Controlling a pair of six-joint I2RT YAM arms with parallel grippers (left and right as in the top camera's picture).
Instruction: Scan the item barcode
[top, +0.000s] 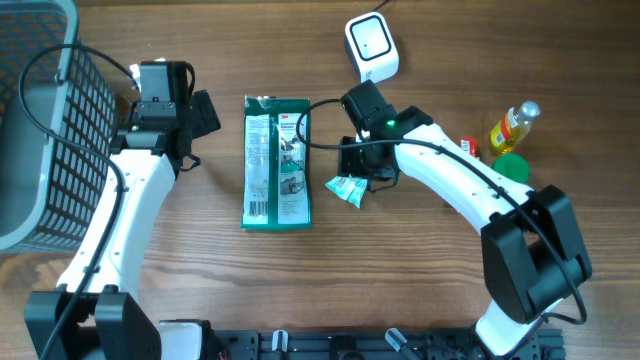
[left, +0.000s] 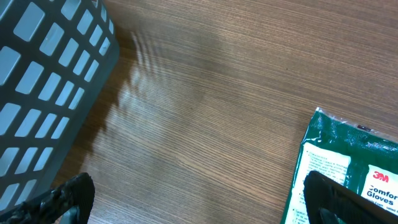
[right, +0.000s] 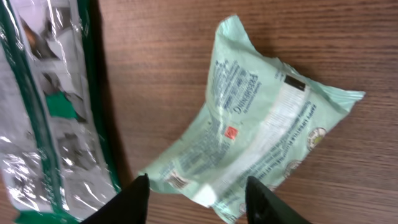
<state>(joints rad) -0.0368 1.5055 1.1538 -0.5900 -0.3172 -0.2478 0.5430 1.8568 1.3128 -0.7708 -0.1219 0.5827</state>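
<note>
We see the crinkled mint-green packet (right: 267, 130) lying flat near the middle of the wood-grain desk (top: 420, 280). The right gripper (right: 196, 183) stands parted astride its end, not pinching it. A glossy glove pack (top: 277, 162) lies just beside. The left gripper (left: 196, 180) gapes wide over bare wood between that pack and the gridded basket (left: 43, 81).

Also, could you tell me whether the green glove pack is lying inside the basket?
No, the glove pack lies flat on the wooden table, beside the basket.
</note>
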